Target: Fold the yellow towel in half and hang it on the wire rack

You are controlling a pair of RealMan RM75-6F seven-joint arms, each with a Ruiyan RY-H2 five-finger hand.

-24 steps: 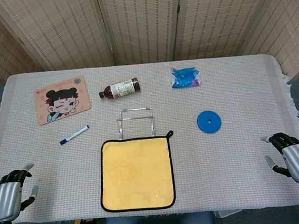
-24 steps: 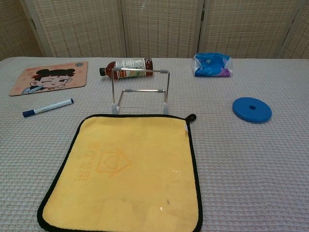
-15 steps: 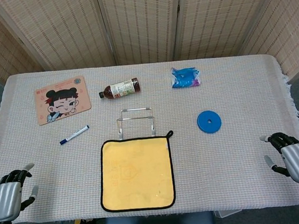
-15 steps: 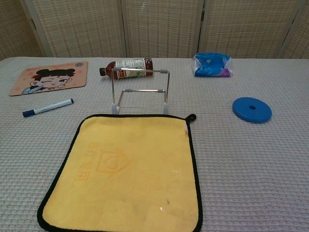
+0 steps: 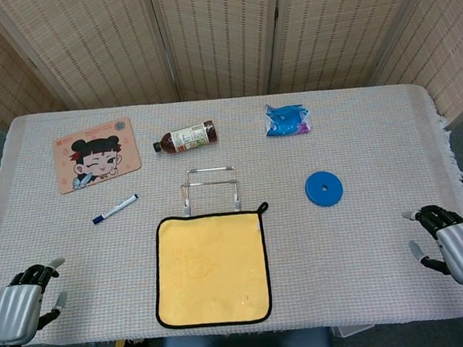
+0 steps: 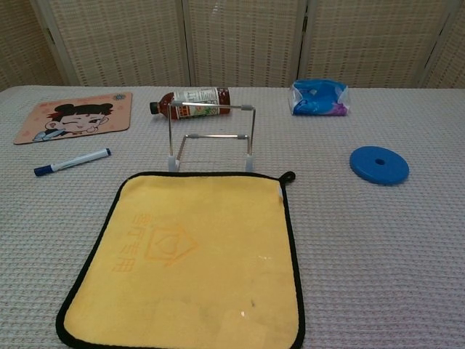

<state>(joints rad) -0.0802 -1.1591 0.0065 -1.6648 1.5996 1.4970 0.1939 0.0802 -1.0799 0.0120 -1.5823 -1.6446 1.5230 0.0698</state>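
The yellow towel [image 5: 213, 268] with its black border lies flat and unfolded at the table's front middle, also filling the lower chest view [image 6: 190, 254]. Just behind its far edge stands the bare wire rack [image 5: 211, 188] [image 6: 211, 137]. My left hand [image 5: 18, 301] hovers at the front left corner, far from the towel, fingers apart and holding nothing. My right hand [image 5: 453, 244] sits at the front right edge, likewise holding nothing with its fingers apart. Neither hand shows in the chest view.
A blue marker [image 5: 114, 209] lies left of the rack. A cartoon mat [image 5: 96, 154] is at the back left, a brown bottle [image 5: 185, 137] lies behind the rack, a blue bag [image 5: 287, 120] sits back right, and a blue disc [image 5: 323, 188] rests right of the rack.
My left hand has shifted slightly lower and to the right near the front left corner. The right hand and the towel have barely moved.
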